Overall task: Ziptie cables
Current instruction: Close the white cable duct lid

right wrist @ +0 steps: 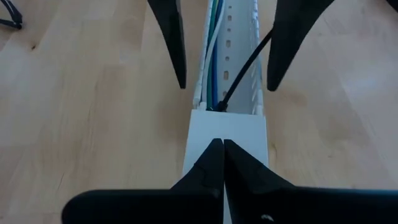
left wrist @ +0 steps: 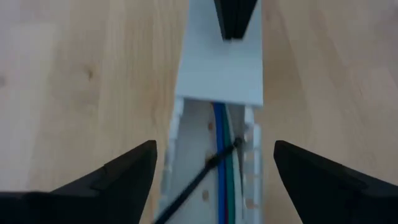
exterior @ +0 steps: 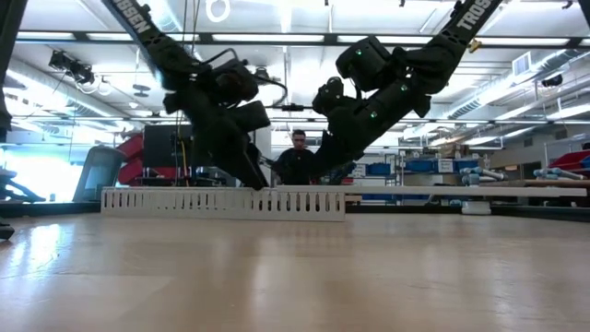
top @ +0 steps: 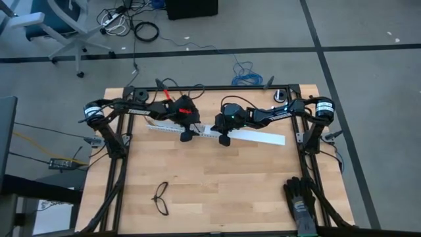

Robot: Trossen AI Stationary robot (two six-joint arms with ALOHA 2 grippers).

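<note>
A white slotted channel (top: 168, 128) lies across the table's far middle; a flat white cover (top: 260, 136) closes its right part. The cables (left wrist: 221, 168), blue, green and white, lie along the open channel and run under the cover; they also show in the right wrist view (right wrist: 213, 56). The ziptie (left wrist: 202, 173), a thin dark strip, rises slanting from the channel at the cover's edge (right wrist: 245, 68). My left gripper (top: 187, 135) is open, one finger on each side of the open channel (left wrist: 214, 180). My right gripper (top: 224, 139) is shut over the cover's end (right wrist: 222, 146). My right gripper has its shut fingertips (left wrist: 236, 25) on the top of the white cover, near its open end (right wrist: 227, 127). It comes from above, slanting from the table's right. The cover lies flat on the channel. My left gripper touches nothing that shows plainly.
Black thin-framed glasses (top: 161, 197) lie near the table's front left. A black glove (top: 301, 197) lies at the front right. A person (exterior: 297, 157) shows in the room beyond the far edge. Bare wood lies between the channel and the near edge.
</note>
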